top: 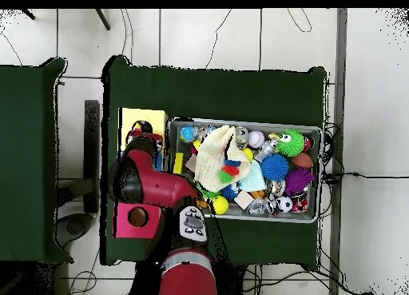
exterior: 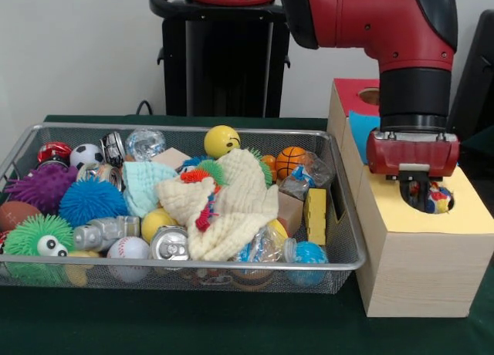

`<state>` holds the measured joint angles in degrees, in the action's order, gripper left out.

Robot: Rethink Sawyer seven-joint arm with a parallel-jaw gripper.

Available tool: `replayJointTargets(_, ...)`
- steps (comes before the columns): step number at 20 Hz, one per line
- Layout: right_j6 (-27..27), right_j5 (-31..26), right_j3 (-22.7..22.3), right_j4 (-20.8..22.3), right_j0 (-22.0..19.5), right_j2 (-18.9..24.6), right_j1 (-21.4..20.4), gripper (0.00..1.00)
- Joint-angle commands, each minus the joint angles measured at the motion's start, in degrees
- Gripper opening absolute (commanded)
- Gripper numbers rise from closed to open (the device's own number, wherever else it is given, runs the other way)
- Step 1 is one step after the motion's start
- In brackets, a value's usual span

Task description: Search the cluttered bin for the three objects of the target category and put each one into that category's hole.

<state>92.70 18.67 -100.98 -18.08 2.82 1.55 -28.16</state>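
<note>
arm [exterior: 386, 23]: bent down from above | pincer [exterior: 421, 194]: pointing down at a slant, fingers hidden

text: none legible | labels: none | numbers: 0

yellow-topped box [exterior: 471, 208], spotted white cloth [exterior: 437, 198]

The arm [exterior: 386, 19] is showing glossy red rounded shells with black joint sections and a black cylindrical wrist. A red block-shaped gripper [exterior: 417, 191] housing is carrying a pale plate underneath it.
</note>
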Motion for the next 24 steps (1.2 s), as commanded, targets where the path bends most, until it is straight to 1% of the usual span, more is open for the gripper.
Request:
replayJointTargets(1, 12.4, -0.1, -1.9, 6.3, -8.6, 5.2, 7.0, 0.00)
replayJointTargets(2, 12.5, -0.5, -2.1, 8.2, -10.0, 7.3, 6.5, 0.00)
replayJointTargets(3, 12.7, -0.8, -2.3, 8.5, -10.4, 7.9, 6.1, 0.00)
replayJointTargets(5, 12.2, -1.6, -2.4, 7.4, -9.1, 6.5, 4.8, 0.00)
replayJointTargets(6, 11.6, -2.3, -2.2, 5.5, -7.3, 4.0, 4.3, 0.00)
replayJointTargets(7, 11.3, -2.3, -2.0, 4.8, -6.7, 3.0, 4.4, 0.00)
replayJointTargets(9, 10.6, -1.3, -1.4, 2.4, -4.6, -0.5, 5.0, 0.00)
replayJointTargets(10, 9.9, -0.4, -0.9, 0.4, -2.8, -3.2, 5.5, 0.00)
replayJointTargets(12, 10.3, 0.3, -0.5, 1.3, -3.7, -2.7, 5.8, 0.00)
replayJointTargets(13, 10.7, 0.2, -0.6, 2.2, -4.5, -1.7, 5.8, 0.00)
replayJointTargets(15, 11.3, -0.7, -1.3, 1.6, -4.2, -1.6, 4.5, 0.00)
replayJointTargets(18, 9.4, -5.9, -1.5, -3.9, 0.5, -7.3, 1.9, 0.00)
replayJointTargets(19, 8.9, -7.1, -1.3, -4.7, 1.3, -8.4, 1.5, 0.00)
replayJointTargets(22, 7.2, -12.8, -0.2, -8.8, 5.4, -13.9, 0.1, 0.00)
replayJointTargets(24, 7.1, -14.8, 0.5, -10.3, 7.2, -16.4, 0.2, 0.00)
